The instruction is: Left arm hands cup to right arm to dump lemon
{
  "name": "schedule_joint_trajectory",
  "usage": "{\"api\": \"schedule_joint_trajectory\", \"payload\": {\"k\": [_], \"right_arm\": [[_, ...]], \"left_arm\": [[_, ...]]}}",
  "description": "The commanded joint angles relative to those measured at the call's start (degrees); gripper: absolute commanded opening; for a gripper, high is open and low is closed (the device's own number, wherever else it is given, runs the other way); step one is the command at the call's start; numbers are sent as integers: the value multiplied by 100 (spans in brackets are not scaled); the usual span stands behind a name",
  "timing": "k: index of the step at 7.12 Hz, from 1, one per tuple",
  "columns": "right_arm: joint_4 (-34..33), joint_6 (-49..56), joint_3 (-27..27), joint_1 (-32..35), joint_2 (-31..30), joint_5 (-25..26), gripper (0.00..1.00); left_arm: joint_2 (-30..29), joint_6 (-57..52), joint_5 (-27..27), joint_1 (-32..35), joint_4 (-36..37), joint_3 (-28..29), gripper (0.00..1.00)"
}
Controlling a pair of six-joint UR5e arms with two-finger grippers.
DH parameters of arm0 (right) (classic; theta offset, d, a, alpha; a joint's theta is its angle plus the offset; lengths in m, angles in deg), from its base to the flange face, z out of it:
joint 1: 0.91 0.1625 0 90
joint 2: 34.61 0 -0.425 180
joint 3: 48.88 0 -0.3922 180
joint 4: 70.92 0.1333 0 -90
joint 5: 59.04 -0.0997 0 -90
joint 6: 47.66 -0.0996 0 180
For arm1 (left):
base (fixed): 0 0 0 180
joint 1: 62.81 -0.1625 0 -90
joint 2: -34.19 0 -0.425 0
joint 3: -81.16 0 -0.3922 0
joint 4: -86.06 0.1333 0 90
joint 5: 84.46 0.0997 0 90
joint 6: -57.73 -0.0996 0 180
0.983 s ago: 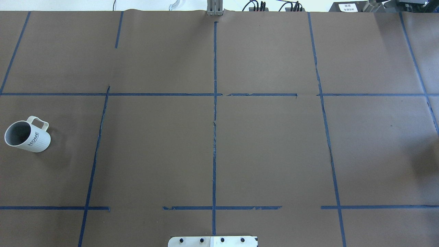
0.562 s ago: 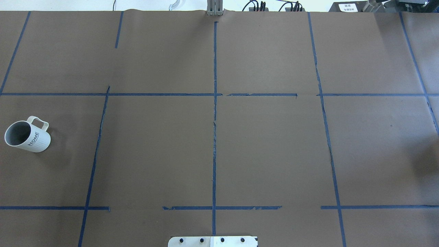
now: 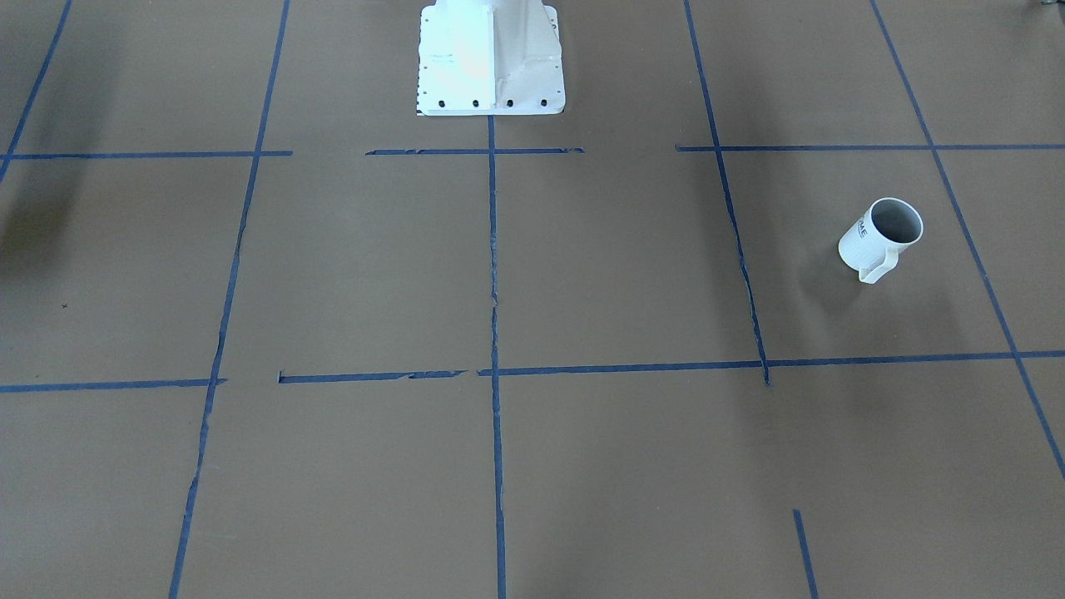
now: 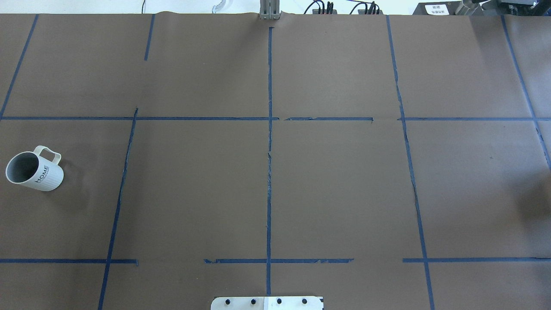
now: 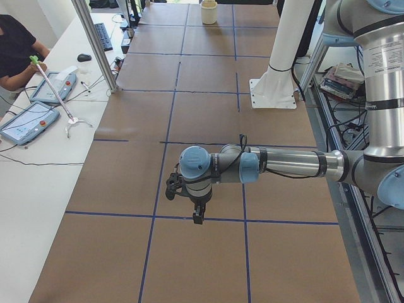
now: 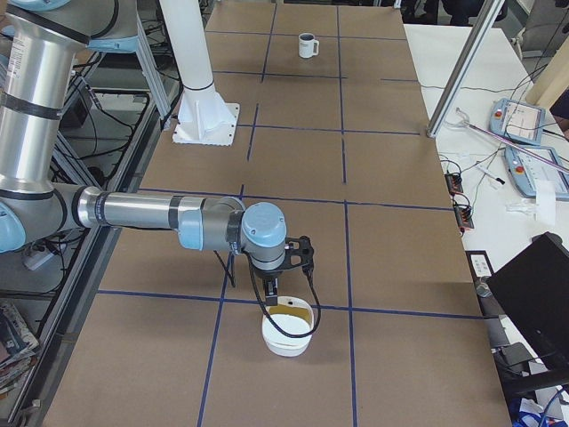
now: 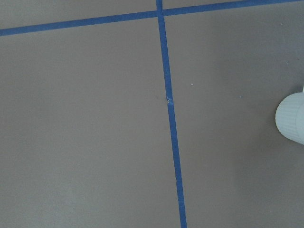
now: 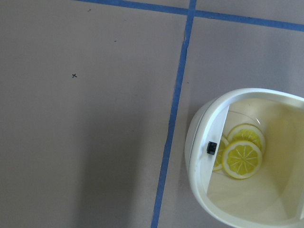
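The white cup (image 4: pixel 34 170) with "HOME" on its side stands upright at the table's far left, also seen as cup (image 3: pixel 880 237) and cup (image 6: pixel 307 44). Its inside shows only grey. Its ribbed wall, cup (image 7: pixel 290 118), shows at the right edge of the left wrist view. The left gripper (image 5: pixel 197 216) hangs over that area and hides the cup in the exterior left view; I cannot tell whether it is open or shut. The right gripper (image 6: pixel 274 289) hangs just above a white bowl (image 6: pixel 289 342), state unclear. Yellow lemon slices (image 8: pixel 242 159) lie in the bowl (image 8: pixel 199 142).
Blue tape lines grid the brown table cover. The robot's white pedestal (image 3: pixel 491 58) stands at the middle of the robot's side. A person sits at a white side table (image 5: pixel 38 183) with tablets and cables. A metal post (image 6: pixel 462 71) rises at the table's edge.
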Motion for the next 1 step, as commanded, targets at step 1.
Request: {"api": "schedule_joint_trajectory", "payload": {"k": [1], "right_arm": [[0,3,0,0,0,0,100]], "left_arm": [[-1,0,-17,0,-7,-24,100]]}}
